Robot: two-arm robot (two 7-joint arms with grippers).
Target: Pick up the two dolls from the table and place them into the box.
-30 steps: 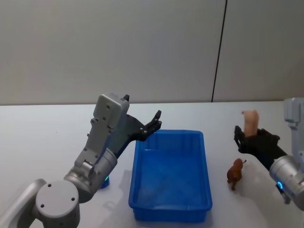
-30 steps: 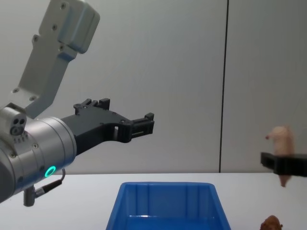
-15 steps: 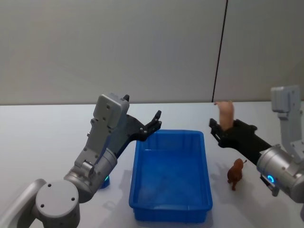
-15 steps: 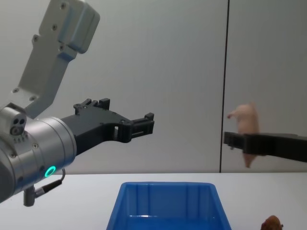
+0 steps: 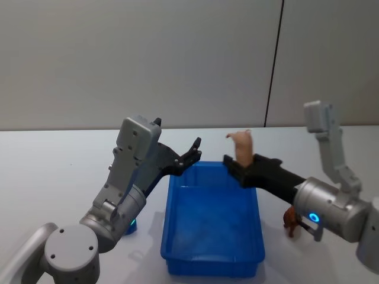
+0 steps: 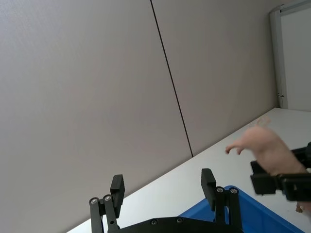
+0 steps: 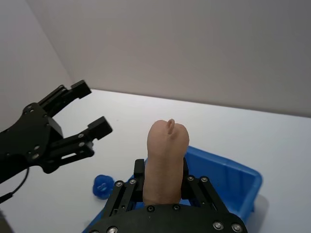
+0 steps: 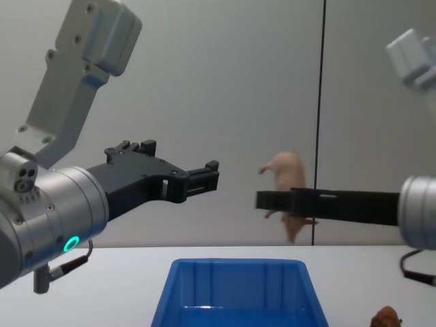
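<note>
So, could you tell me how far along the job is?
Done: nothing yet; neither doll lies in the box. In hand: the right end effector is shut on the pink pig, held above the box's far right corner. Remaining: release it, then fetch the reddish-brown doll standing on the table right of the box. The left end effector hovers open nearby.
</note>
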